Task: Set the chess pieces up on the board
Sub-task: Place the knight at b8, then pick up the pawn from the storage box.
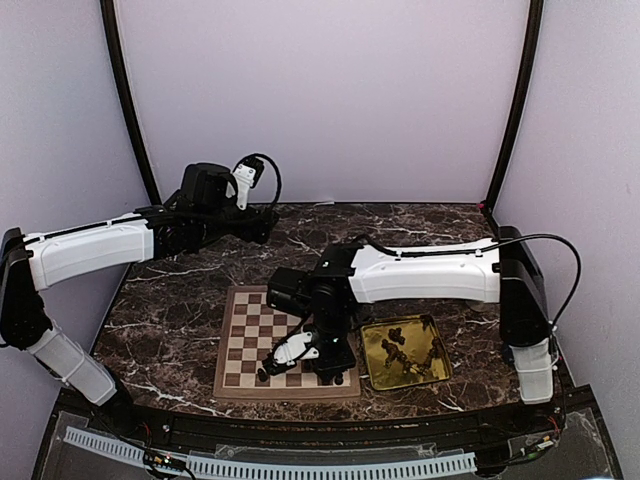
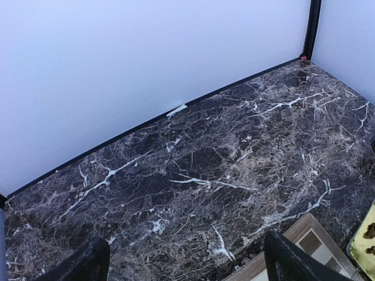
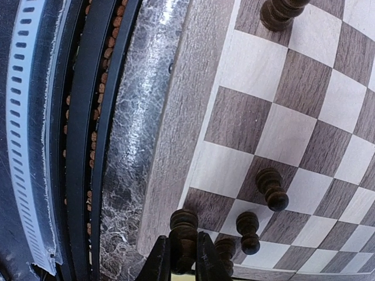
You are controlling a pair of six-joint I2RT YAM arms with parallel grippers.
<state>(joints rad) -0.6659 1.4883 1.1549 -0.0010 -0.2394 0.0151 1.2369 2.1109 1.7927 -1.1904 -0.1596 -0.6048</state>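
The chessboard [image 1: 250, 345] lies at the near middle of the table. My right gripper [image 1: 268, 372] hangs low over its near edge. In the right wrist view the right gripper [image 3: 184, 249] is shut on a dark chess piece [image 3: 184, 225], held upright by the board's [image 3: 176, 117] near border. Three dark pieces [image 3: 272, 188] stand on squares close by, and another [image 3: 278, 12] stands farther along. More pieces lie in the gold tray [image 1: 433, 368]. My left gripper [image 1: 262, 226] is open and empty, raised over the far table; its fingers [image 2: 287, 260] frame bare marble.
The gold tray sits just right of the board; its edge [image 2: 358, 243] and a board corner [image 2: 310, 240] show in the left wrist view. A ribbed white rail [image 3: 26, 146] and black cables run along the table's near edge. Lilac walls enclose the back and sides.
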